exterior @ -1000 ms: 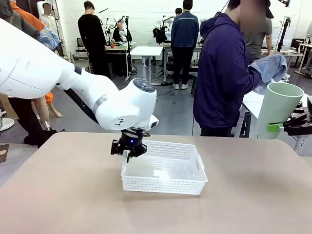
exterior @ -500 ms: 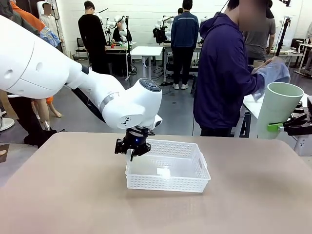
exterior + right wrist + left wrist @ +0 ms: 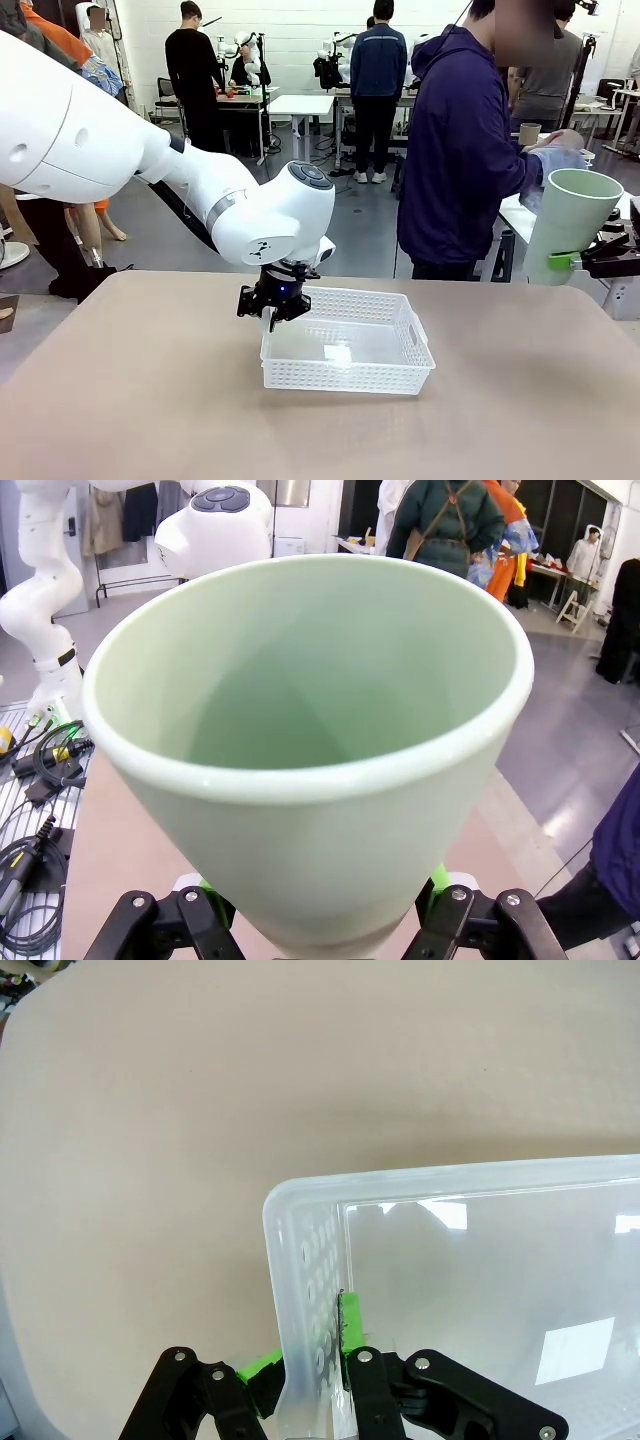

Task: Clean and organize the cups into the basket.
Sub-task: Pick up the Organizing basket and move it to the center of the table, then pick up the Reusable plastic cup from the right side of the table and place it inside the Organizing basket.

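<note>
Stretching across the background is a busy workshop with white walls, a grey floor, more tables and several people standing about. Nearest of them, a person in a dark purple hooded top (image 3: 455, 150) stands at the far edge of the beige worktop (image 3: 150, 400), hands busy with a blue cloth (image 3: 555, 160).

The white lattice-sided basket (image 3: 345, 378) sits flat near the middle of the worktop. Its glossy floor is plain to see and catches patches of glare. From the left wrist, its rounded corner and rim (image 3: 300, 1220) lie over the beige surface.

The pale mint green cup (image 3: 572, 225) is held up in the air past the worktop's right edge, mouth up and leaning slightly. From the right wrist, its smooth inside (image 3: 300, 730) is bare mint wall.

The left tool (image 3: 268, 318) is clamped tight on the basket's left short wall, one green pad inside and one outside (image 3: 305, 1355). The right tool (image 3: 565, 265) has its jaws spread wide around the cup's narrow base, gripping it (image 3: 320, 920).
</note>
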Controlling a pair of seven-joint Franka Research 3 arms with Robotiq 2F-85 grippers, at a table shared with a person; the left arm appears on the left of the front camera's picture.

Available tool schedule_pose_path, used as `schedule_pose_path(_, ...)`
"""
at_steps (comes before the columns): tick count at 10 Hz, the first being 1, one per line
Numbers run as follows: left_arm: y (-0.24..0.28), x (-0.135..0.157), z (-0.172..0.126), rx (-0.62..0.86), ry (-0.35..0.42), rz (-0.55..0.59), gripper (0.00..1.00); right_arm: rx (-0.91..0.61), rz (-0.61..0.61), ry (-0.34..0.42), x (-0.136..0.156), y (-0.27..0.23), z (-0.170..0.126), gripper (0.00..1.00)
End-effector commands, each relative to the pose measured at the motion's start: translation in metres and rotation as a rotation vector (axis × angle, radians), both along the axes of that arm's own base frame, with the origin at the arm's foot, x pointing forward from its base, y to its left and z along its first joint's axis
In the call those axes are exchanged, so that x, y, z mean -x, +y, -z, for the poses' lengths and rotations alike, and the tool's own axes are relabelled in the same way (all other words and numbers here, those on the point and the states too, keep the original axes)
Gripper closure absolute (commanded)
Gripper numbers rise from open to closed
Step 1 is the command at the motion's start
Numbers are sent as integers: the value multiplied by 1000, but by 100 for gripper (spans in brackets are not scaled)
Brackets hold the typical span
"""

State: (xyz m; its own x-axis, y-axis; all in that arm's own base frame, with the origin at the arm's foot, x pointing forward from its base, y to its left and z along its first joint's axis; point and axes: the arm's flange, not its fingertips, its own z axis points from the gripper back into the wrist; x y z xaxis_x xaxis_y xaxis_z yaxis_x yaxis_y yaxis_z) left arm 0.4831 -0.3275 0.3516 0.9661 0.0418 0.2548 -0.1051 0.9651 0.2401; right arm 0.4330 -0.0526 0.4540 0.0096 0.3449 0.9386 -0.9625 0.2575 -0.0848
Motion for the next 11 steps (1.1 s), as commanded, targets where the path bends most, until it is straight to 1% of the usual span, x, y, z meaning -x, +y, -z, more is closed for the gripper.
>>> schedule_pose_path(1,-2,2,2,0,3,0,100,72,-19,11,-6,29,-12,19)
schedule_pose_path(2,-2,2,2,0,3,0,100,118,-19,28,-13,51,-23,19)
schedule_pose_path(3,-2,2,2,0,3,0,100,213,-15,79,-17,78,-33,19)
schedule_pose_path(5,-2,2,2,0,3,0,100,464,-54,177,-9,137,-49,19)
schedule_pose_path(6,-2,2,2,0,3,0,100,565,-82,201,-1,169,-57,19)
schedule_pose_path(8,-2,2,2,0,3,0,100,740,-136,210,6,235,-57,19)
schedule_pose_path(9,-2,2,2,0,3,0,100,788,-158,190,8,258,-55,19)
schedule_pose_path(11,-2,2,2,0,3,0,100,866,-220,157,15,285,-39,19)
